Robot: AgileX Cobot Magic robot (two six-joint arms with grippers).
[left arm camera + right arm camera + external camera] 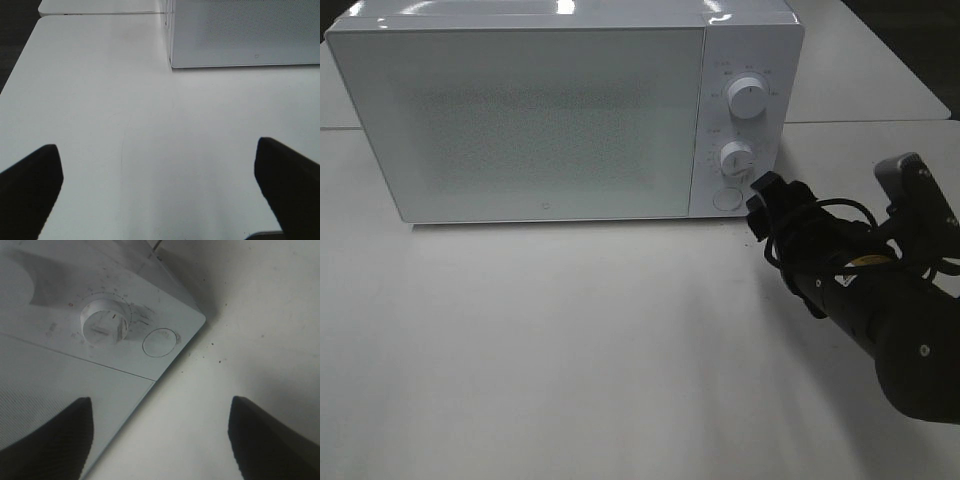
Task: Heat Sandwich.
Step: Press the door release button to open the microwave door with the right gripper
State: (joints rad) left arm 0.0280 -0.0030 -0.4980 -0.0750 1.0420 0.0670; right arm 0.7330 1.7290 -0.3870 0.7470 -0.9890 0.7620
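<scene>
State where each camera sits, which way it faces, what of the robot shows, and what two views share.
Exterior high: above the front, looking down on the microwave and table; right arm shows.
Left wrist: low over the table, facing the microwave's corner; left gripper, open.
Right wrist: near the lower dial and button; right gripper, open.
Shared: exterior and right wrist show that dial and button.

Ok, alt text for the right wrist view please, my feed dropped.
A corner of the microwave shows close up: a dial knob with a round button beside it. Two dark fingers stand wide apart, holding nothing, over the white table.
</scene>
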